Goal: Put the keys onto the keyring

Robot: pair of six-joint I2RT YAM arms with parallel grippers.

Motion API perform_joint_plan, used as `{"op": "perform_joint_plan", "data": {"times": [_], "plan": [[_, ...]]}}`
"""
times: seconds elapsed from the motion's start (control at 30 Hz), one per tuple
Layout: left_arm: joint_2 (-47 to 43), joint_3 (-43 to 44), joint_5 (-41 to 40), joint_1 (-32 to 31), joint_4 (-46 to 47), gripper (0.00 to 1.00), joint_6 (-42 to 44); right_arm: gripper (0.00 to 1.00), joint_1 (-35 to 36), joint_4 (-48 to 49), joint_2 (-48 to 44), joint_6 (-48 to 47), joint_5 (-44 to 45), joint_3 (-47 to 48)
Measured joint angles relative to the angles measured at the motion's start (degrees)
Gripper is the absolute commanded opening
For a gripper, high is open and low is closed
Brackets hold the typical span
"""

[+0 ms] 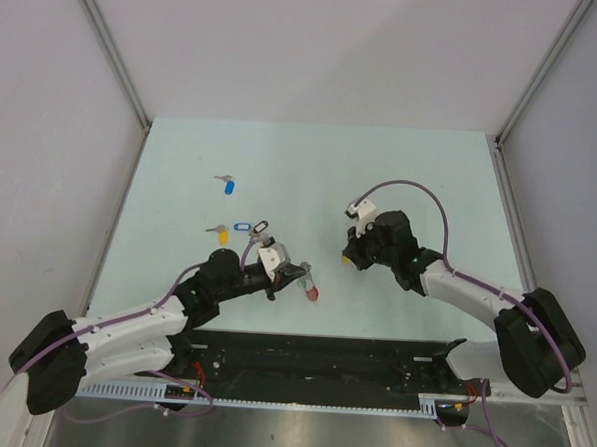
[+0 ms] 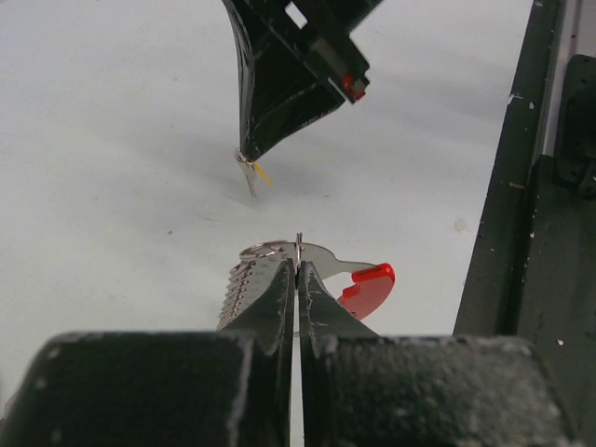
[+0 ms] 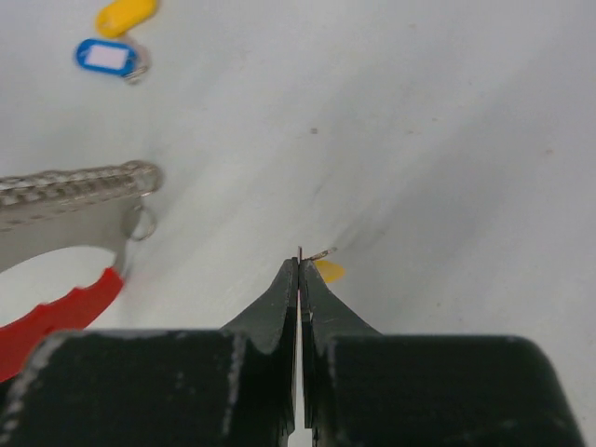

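My left gripper (image 2: 299, 264) is shut on a thin ring of the keyring (image 2: 270, 253), held well above the table. The keyring's grey metal part (image 2: 240, 284) lies to its left and the red arc (image 2: 370, 288) to its right. From above, the keyring (image 1: 310, 290) hangs at the left gripper (image 1: 298, 276). My right gripper (image 3: 299, 264) is shut on a small key with a yellow tag (image 3: 328, 271), and sits a short way right of the keyring (image 3: 70, 186). Other keys lie on the table: blue tag (image 1: 229, 187), yellow tag (image 1: 221, 235), blue-and-white tag (image 1: 241, 225), dark tag (image 1: 260, 227).
The pale green table (image 1: 421, 180) is walled in by grey panels on three sides. A black rail (image 1: 321, 360) with the arm bases runs along the near edge. The right gripper (image 2: 279, 84) hangs just beyond the keyring in the left wrist view.
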Motion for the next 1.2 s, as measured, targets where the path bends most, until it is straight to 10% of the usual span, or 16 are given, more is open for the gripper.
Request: {"op": "perform_joint_plan", "data": {"times": [0.7, 1.2], "plan": [[-4.9, -5.1, 3.5, 1.0, 6.7, 0.0, 6.1, 0.0, 9.0, -31.3, -10.1, -8.3, -17.2, 18.8], [-7.3, -7.0, 5.7, 1.1, 6.7, 0.01, 8.6, 0.0, 13.2, -33.9, -2.1, -8.7, -23.9, 24.7]]}}
